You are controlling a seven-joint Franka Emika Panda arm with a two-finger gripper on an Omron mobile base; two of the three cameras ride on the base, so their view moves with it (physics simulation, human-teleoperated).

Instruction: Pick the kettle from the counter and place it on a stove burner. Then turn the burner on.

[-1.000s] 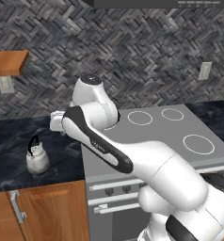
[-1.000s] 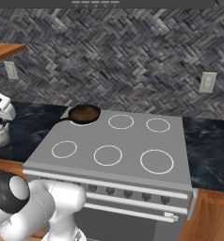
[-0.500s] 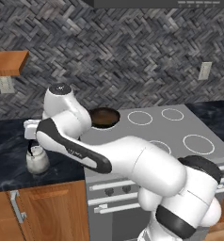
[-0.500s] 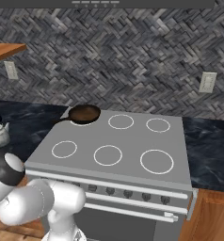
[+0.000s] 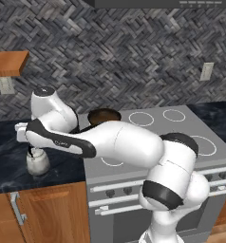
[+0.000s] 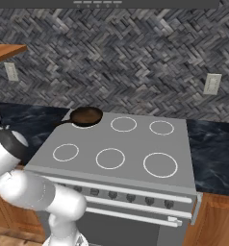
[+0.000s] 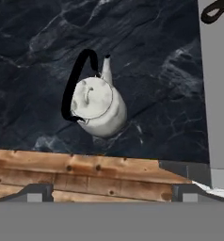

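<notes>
The small silvery-white kettle (image 7: 97,106) stands upright on the black marble counter (image 7: 147,52), its thin black handle (image 7: 72,87) arched over the domed lid. In the left base view the kettle (image 5: 37,163) sits near the counter's front edge, partly hidden under my arm. My gripper (image 7: 111,194) hangs above the kettle and is open. Its two fingertips (image 7: 38,192) stand wide apart with nothing between them. To the right lies the grey stove (image 6: 135,144) with white rings and a row of dark knobs (image 6: 131,197).
A dark frying pan (image 6: 86,115) sits on the stove's back left burner; its handle (image 7: 215,12) reaches toward the counter. Orange-brown cabinet fronts (image 5: 43,209) with a metal handle (image 5: 17,213) run below the counter. A wooden shelf (image 5: 8,62) hangs on the wall above.
My arm has swung left from the stove side over the counter, and the hand now hangs above the kettle. The kettle and pan have not moved.
</notes>
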